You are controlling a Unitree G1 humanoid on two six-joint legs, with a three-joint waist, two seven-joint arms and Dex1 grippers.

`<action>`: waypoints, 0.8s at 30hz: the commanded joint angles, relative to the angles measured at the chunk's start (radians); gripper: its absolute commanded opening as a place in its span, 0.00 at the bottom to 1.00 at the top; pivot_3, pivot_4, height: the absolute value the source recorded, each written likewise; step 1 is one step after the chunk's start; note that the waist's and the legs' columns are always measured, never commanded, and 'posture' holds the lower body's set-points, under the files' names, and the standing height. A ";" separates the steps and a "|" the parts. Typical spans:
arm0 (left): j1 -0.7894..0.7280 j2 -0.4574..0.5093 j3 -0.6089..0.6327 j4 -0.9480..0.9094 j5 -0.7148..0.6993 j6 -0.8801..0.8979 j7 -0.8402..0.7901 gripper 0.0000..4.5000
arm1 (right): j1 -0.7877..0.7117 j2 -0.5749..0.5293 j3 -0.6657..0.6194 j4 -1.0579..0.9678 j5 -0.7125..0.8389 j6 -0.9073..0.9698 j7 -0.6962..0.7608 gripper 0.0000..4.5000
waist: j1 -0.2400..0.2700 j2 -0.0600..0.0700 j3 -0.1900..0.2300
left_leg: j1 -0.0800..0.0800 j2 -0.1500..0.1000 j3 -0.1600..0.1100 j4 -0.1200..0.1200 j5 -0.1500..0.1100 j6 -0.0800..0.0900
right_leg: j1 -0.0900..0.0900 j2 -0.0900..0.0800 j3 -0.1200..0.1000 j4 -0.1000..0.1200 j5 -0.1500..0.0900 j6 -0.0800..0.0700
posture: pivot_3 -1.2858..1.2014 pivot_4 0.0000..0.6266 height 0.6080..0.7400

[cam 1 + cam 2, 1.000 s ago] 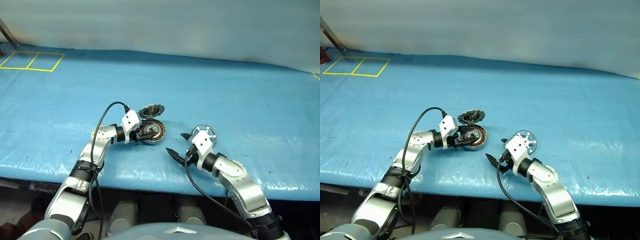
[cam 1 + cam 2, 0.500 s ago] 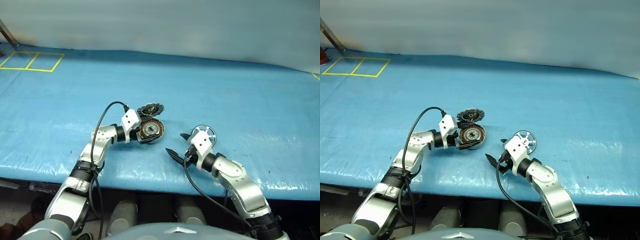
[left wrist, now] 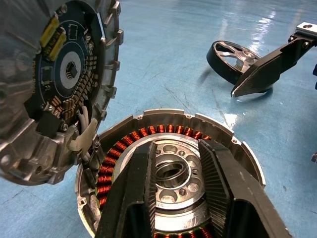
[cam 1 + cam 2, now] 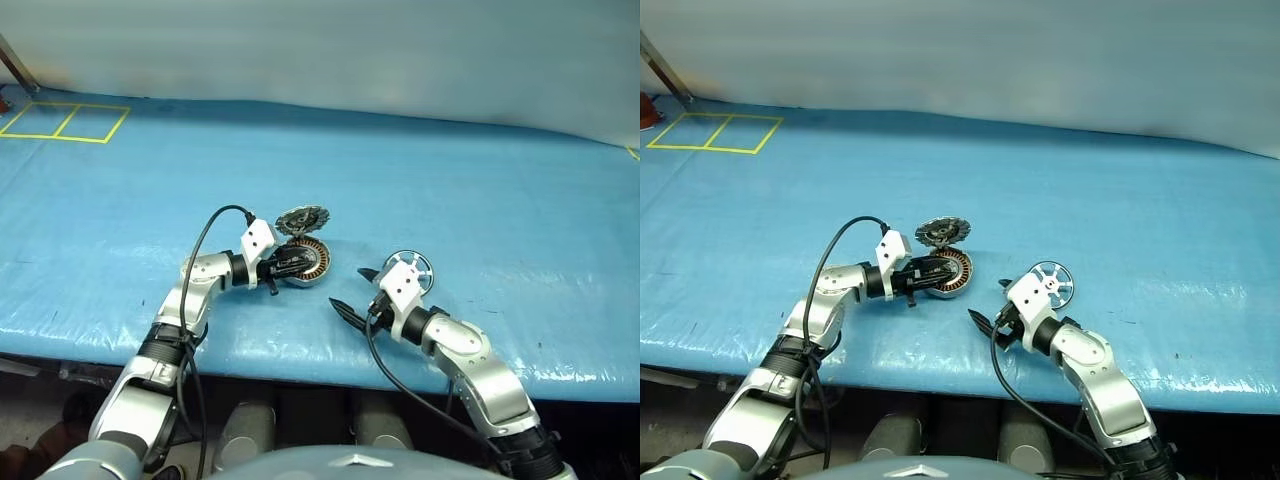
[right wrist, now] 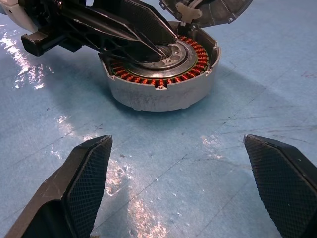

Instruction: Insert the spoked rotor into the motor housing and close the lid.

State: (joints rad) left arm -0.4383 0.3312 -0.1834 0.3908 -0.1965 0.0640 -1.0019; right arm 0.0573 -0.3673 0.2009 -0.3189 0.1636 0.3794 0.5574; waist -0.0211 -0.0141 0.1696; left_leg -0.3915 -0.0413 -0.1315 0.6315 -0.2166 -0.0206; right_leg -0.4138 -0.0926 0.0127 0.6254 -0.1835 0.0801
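Motor housing (image 3: 168, 163): low round cup of silver-grey cast metal, matte outer wall, resting flat on the bench (image 4: 480, 190). Ring of copper-orange windings inside, around a pale machined centre with small round holes and a raised hub bore.

Lid (image 3: 64, 84): round, hinged at the housing rim, standing tilted open. Notched, toothed edge; dark circuit board with yellow and small dark components on the inner face.

Left pincer (image 3: 171, 173): two black fingers (image 3: 131, 198) with finely ribbed inner faces, reaching over the housing rim into the cup, one on each side of the central hub. Narrowly parted, close to the hub; contact with the hub not discernible.

Spoked rotor (image 4: 408, 268): small shiny wheel, thin rim joined by a few broad spokes to a hub, lying on the bench apart from the housing, just behind the right wrist.

Right pincer (image 5: 185, 183): spread wide, empty, black fingertips with cross-hatched grip texture, low over the bench and pointed toward the housing, near it without touching.

Bench covering: glossy blue sheet, faintly scratched and wrinkled, with bright reflections. Yellow tape rectangles (image 4: 65, 122) at the far left corner.
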 commanded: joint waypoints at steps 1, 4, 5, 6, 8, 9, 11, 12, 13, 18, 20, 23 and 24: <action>0.001 -0.008 0.014 -0.036 -0.014 0.006 0.002 0.18 | -0.004 0.005 0.002 -0.017 0.002 -0.017 -0.001 1.00 | 0.000 0.000 0.000 | 0.000 0.000 0.000 0.000 0.000 0.000 | 0.000 0.000 0.000 0.000 0.000 0.000 | 0.52 0.24 1.00; -0.002 -0.008 0.013 -0.035 -0.015 0.009 -0.002 0.01 | -0.004 0.005 0.002 -0.015 0.001 -0.018 -0.002 1.00 | 0.000 0.000 0.000 | 0.000 0.000 0.000 0.000 0.000 0.000 | 0.000 0.000 0.000 0.000 0.000 0.000 | 0.52 0.24 1.00; -0.003 -0.009 0.013 -0.035 -0.014 0.009 -0.001 0.01 | -0.005 0.005 0.002 -0.014 0.001 -0.018 -0.002 1.00 | -0.001 0.000 0.000 | 0.000 0.000 0.000 0.000 0.000 0.000 | 0.000 0.000 0.000 0.000 0.000 0.000 | 0.52 0.24 1.00; -0.004 -0.009 0.014 -0.035 -0.013 0.008 0.001 0.01 | -0.005 0.006 0.002 -0.014 0.000 -0.018 -0.002 1.00 | -0.001 0.000 0.000 | 0.000 0.000 0.000 0.000 0.000 0.000 | 0.000 0.000 0.000 0.000 0.000 0.000 | 0.52 0.24 1.00; -0.006 -0.010 0.015 -0.031 -0.005 0.007 0.014 0.01 | -0.005 0.005 0.002 -0.014 -0.001 -0.019 -0.003 1.00 | 0.000 0.000 0.000 | 0.000 0.000 0.000 0.000 0.000 0.000 | 0.000 0.000 0.000 0.000 0.000 0.000 | 0.52 0.24 1.00; -0.007 -0.008 0.013 -0.029 0.000 0.010 0.016 0.01 | -0.005 0.005 0.001 -0.013 -0.001 -0.019 -0.004 1.00 | 0.000 0.000 0.000 | 0.000 0.000 0.000 0.000 0.000 0.000 | 0.000 0.000 0.000 0.000 0.000 0.000 | 0.52 0.24 1.00; -0.005 0.000 0.001 -0.025 0.012 0.023 0.018 0.01 | -0.005 0.005 0.001 -0.013 -0.002 -0.019 -0.005 1.00 | 0.000 0.000 0.000 | 0.000 0.000 0.000 0.000 0.000 0.000 | 0.000 0.000 0.000 0.000 0.000 0.000 | 0.52 0.24 1.00; -0.001 0.006 -0.007 -0.028 0.017 0.037 0.014 0.01 | -0.005 0.006 0.001 -0.012 -0.002 -0.019 -0.005 1.00 | 0.000 0.000 0.000 | 0.000 0.000 0.000 0.000 0.000 0.000 | 0.000 0.000 0.000 0.000 0.000 0.000 | 0.52 0.24 1.00; 0.003 0.012 -0.015 -0.031 0.023 0.044 0.011 0.01 | -0.006 0.006 0.001 -0.012 -0.002 -0.019 -0.006 1.00 | -0.001 0.000 0.000 | 0.000 0.000 0.000 0.000 0.000 0.000 | 0.000 0.000 0.000 0.000 0.000 0.000 | 0.52 0.24 1.00; 0.019 0.037 -0.043 -0.054 0.051 0.091 0.008 0.01 | -0.006 0.009 0.005 -0.010 -0.004 -0.019 -0.009 1.00 | -0.002 0.000 0.000 | 0.001 0.000 0.000 0.000 0.000 0.000 | 0.001 0.000 0.000 0.000 0.000 0.000 | 0.52 0.24 1.00; 0.022 0.048 -0.050 -0.067 0.054 0.129 0.004 0.01 | -0.008 0.011 0.006 -0.008 -0.005 -0.020 -0.012 1.00 | -0.003 0.000 -0.001 | 0.002 0.000 0.000 0.000 0.000 0.000 | 0.001 0.000 0.000 0.000 0.000 -0.001 | 0.52 0.24 1.00; 0.026 0.056 -0.048 -0.079 0.056 0.135 0.009 0.01 | -0.011 0.013 0.007 -0.005 -0.008 -0.023 -0.014 1.00 | -0.005 0.000 -0.001 | 0.002 0.000 0.000 0.000 0.000 0.000 | 0.002 0.000 0.000 0.000 -0.001 -0.001 | 0.52 0.24 1.00; 0.026 0.053 -0.040 -0.080 0.051 0.132 0.014 0.01 | -0.012 0.014 0.008 -0.005 -0.009 -0.024 -0.014 1.00 | -0.006 0.000 -0.001 | 0.003 0.000 0.000 0.000 0.000 0.000 | 0.002 0.000 0.000 0.000 -0.001 -0.001 | 0.52 0.24 1.00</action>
State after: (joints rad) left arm -0.4345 0.3688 -0.2177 0.3066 -0.1612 0.1771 -0.9917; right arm 0.0566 -0.3575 0.2087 -0.3145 0.1549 0.3789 0.5454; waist -0.0268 -0.0138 0.1688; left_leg -0.3883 -0.0410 -0.1312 0.6313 -0.2166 -0.0206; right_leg -0.4111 -0.0925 0.0129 0.6257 -0.1842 0.0789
